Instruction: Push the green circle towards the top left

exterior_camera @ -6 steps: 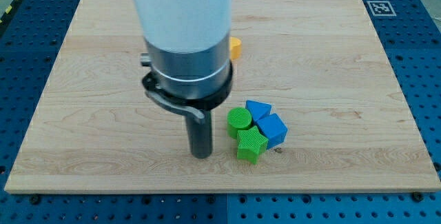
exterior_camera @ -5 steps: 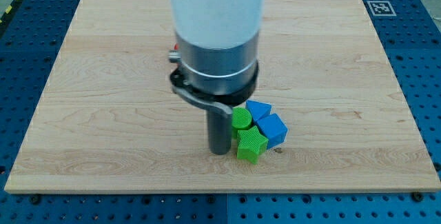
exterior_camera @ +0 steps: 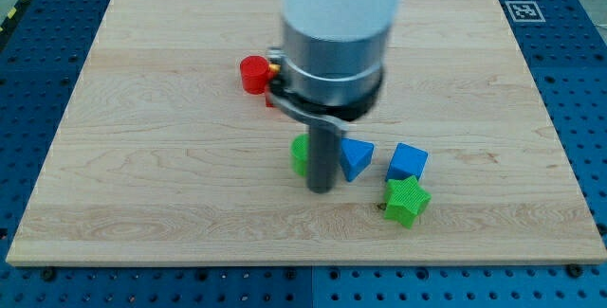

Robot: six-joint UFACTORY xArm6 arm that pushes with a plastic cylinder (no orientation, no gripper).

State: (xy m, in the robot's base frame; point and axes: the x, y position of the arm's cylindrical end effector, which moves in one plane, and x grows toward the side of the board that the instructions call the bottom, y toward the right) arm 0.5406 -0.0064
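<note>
Camera view: the pale wooden board (exterior_camera: pixel 142 156) is shown; no fingers are fitted. My tip (exterior_camera: pixel 321 190) is set against the half-hidden green circle block (exterior_camera: pixel 300 154), between it and the blue triangular block (exterior_camera: pixel 356 157).

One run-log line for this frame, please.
tip: among blocks, touching green circle on its right | blue triangle right of rod | green star, blue cube apart | circle not yet top-left

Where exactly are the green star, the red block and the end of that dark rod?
Green star (exterior_camera: pixel 407 201), camera view, on its top face.
Red block (exterior_camera: pixel 253 73), camera view, on its front side.
My tip (exterior_camera: pixel 321 189), camera view, on the rod's very end.
</note>
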